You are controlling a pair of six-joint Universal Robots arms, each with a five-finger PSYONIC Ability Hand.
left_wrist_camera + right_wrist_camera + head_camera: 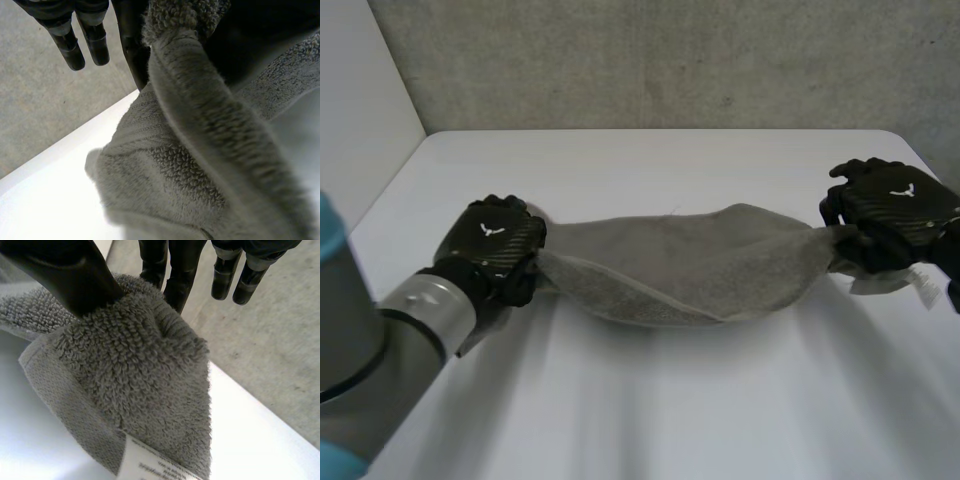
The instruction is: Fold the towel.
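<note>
Stretching step: left hand (495, 242) and right hand (890, 207) each pinch a towel (690, 265) end over the bench (650, 160); next likely needs an even lay-down.

A bare lab-like test space: white table (650, 420) against a rough grey wall (670, 60).

A white worktop (650, 160) stands against a rough grey concrete wall (650, 60), with a plain pale wall (360, 90) beside it.
</note>
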